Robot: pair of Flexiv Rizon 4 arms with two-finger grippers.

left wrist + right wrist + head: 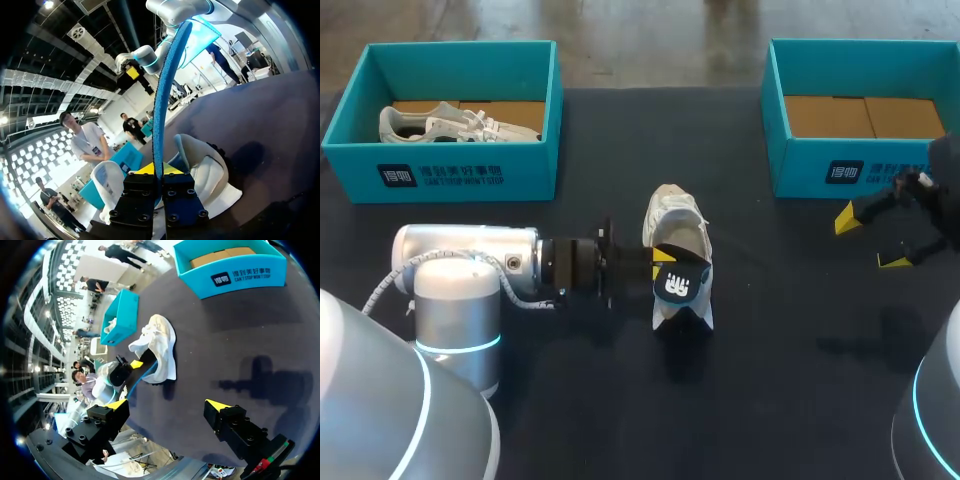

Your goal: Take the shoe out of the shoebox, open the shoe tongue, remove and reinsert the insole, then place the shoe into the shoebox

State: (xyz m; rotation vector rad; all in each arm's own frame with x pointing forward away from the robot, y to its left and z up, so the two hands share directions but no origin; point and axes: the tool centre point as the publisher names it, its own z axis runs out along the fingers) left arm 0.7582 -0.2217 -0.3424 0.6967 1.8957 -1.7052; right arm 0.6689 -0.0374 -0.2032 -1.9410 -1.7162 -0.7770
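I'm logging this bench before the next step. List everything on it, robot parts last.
Table: one, black; under everything.
Boxes: two, teal; left box at the far left, right box at the far right.
Shoes: two, white; boxed shoe in the left box, middle shoe at the table's middle.
Insole: one, blue; at the middle shoe's near end.
Fingers: two pairs, yellow-tipped; left fingers shut on the insole, right fingers open above the table, in front of the right box.
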